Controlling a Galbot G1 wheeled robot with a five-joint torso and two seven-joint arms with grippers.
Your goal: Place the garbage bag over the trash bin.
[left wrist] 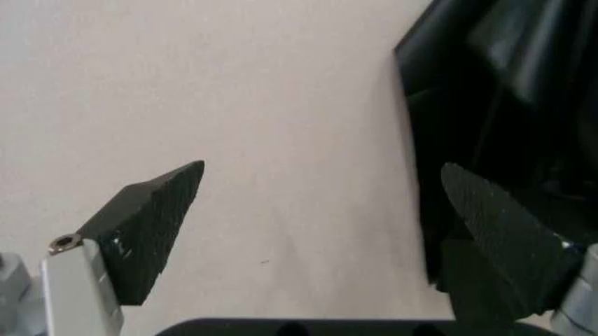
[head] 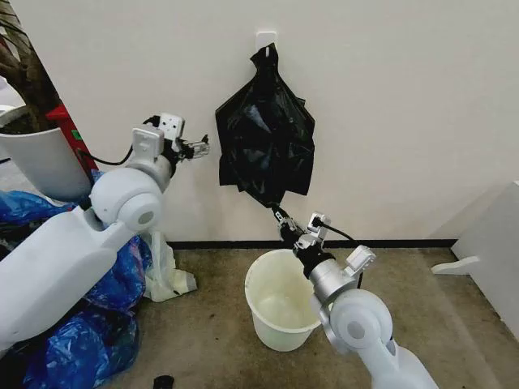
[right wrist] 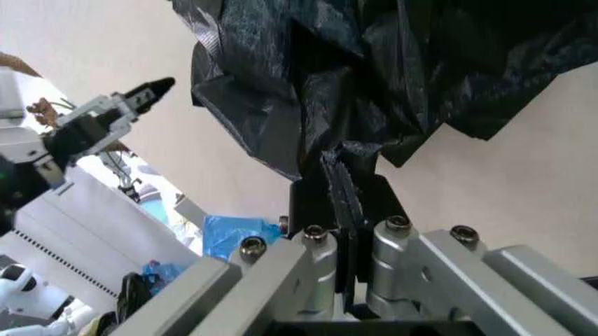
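Note:
A fan of glossy black bags (head: 266, 138) hangs against the wall from a white hook (head: 265, 37). My right gripper (head: 280, 212) reaches up under it and is shut on the bottom edge of the garbage bag (right wrist: 374, 63), with the plastic pinched between its fingers (right wrist: 341, 175). I cannot tell this bag apart from the others in the bunch. My left gripper (head: 203, 147) is open at the left side of the bunch, short of touching it; the black plastic (left wrist: 505, 91) lies just beyond one fingertip. The cream trash bin (head: 268, 324) stands open on the floor below.
A white plant pot (head: 36, 162) stands at the far left, with blue plastic bags (head: 89, 324) heaped under my left arm. A crumpled white bag (head: 166, 275) lies by the wall. White furniture (head: 495, 251) sits at the right. A small black item (head: 165, 381) is on the floor.

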